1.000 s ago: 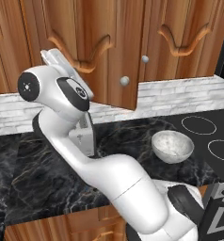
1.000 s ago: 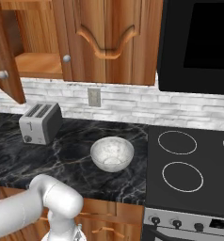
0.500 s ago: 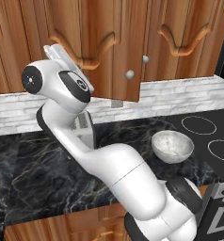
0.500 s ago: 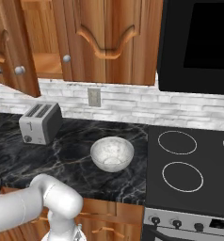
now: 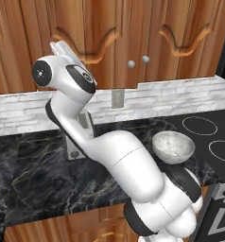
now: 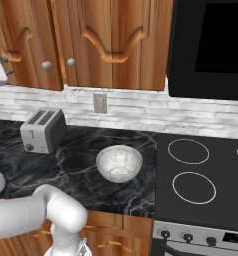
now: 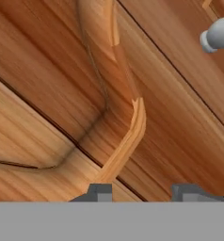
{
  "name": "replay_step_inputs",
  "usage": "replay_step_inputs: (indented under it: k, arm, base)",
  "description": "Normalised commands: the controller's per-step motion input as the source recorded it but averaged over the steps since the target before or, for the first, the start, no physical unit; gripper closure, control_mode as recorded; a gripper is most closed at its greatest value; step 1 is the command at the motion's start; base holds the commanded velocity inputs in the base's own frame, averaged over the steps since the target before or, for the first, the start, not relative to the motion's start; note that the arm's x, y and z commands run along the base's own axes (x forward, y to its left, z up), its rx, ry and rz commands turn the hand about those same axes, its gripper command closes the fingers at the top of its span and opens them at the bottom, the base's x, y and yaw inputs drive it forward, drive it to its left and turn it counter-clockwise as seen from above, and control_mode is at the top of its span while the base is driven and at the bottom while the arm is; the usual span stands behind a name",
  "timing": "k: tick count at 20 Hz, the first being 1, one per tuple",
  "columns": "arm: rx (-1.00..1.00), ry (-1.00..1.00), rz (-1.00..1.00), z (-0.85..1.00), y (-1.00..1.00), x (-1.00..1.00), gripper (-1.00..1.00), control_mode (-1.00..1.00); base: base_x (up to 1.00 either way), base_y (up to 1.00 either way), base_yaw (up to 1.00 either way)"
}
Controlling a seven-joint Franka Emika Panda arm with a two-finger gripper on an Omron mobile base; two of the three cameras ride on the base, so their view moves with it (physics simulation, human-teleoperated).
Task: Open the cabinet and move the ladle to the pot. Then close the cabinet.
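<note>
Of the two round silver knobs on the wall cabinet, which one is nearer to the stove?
The right knob: it sits on the door nearer the stove. The left knob is further away.

Counter: black marble worktop [image 6: 81, 150], two items on it.
Toaster [image 6: 42, 131] sits back-left near the backsplash; white speckled bowl [image 6: 119, 163] stands right of the toaster, nearer the front edge, just beside the stovetop [image 6: 201, 175].
</note>
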Motion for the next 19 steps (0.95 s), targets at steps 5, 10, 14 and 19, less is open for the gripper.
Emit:
replay_step_inputs:
  k: [5,10,14,19]
  arm:
    - [0.0,0.0,0.0,-0.02,-0.32,0.85,-1.0,-1.0]
    - [0.0,0.0,0.0,0.0,-0.31,0.7,-1.0,-1.0]
    - [0.0,-0.01,0.0,0.0,-0.23,0.17,-1.0,-1.0]
    - [0.0,-0.03,0.0,0.0,-0.22,-0.1,-1.0,-1.0]
  base:
    - [0.0,0.0,0.0]
    - [0.0,0.0,0.0]
    - [0.0,0.0,0.0]
    - [0.0,0.0,0.0]
